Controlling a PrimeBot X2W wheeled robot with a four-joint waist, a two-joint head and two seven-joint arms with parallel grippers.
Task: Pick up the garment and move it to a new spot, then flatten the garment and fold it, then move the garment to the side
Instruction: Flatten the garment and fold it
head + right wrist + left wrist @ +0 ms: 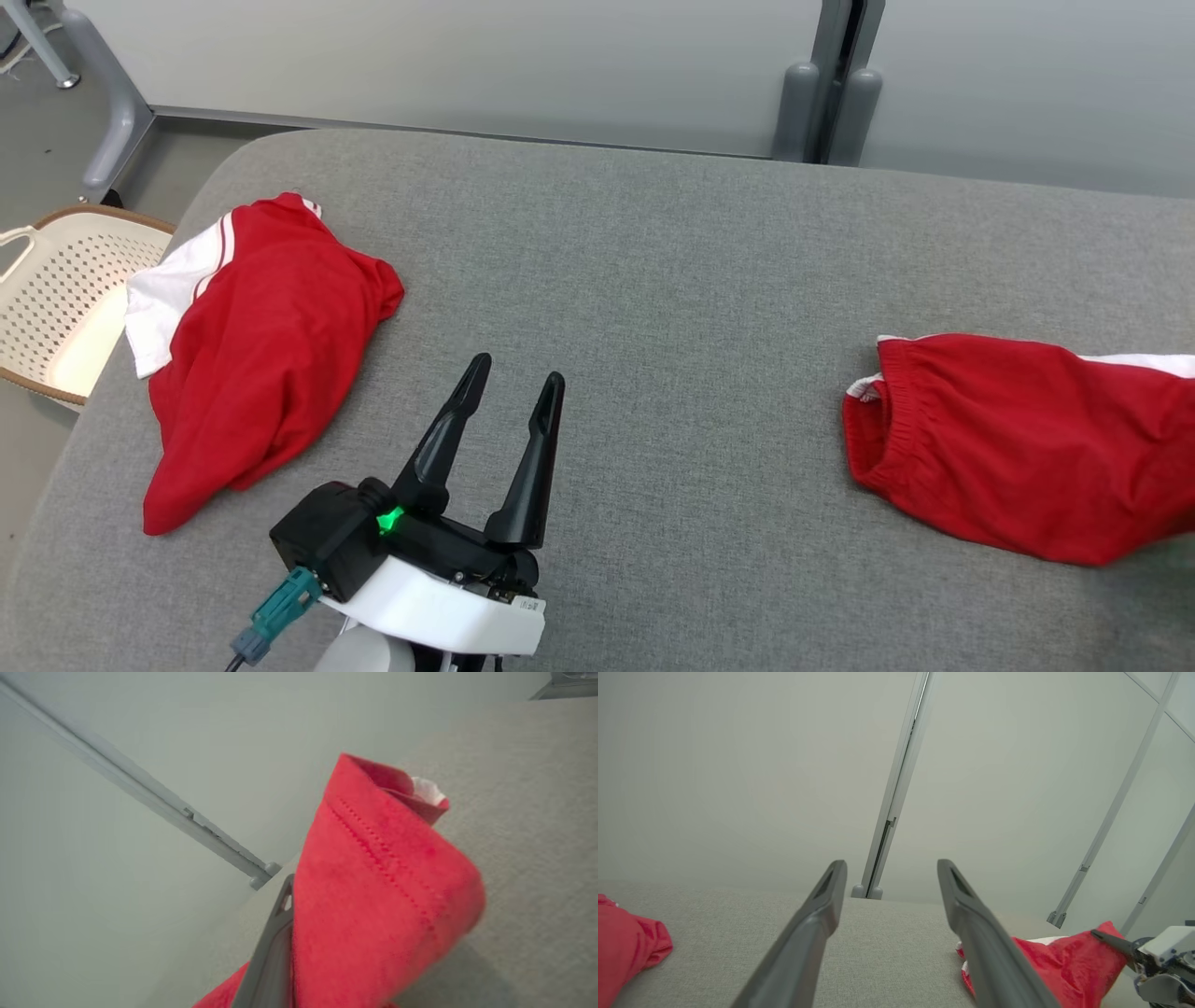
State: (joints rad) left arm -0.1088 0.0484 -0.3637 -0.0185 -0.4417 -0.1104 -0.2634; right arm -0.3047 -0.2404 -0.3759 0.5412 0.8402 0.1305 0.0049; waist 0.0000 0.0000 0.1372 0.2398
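Fingers of right gripper (1104,938) are pinching edge of red garment (1018,448); thin hold is likely risking slip during lift. Left gripper (515,371) is hanging open.

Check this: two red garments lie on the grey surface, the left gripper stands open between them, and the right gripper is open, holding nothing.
Wrong on one point: the right gripper is shut on the right-hand garment; the right wrist view shows red cloth pinched against its finger. The rest holds: it and the left-hand garment lie on the grey surface, the left gripper open between them.
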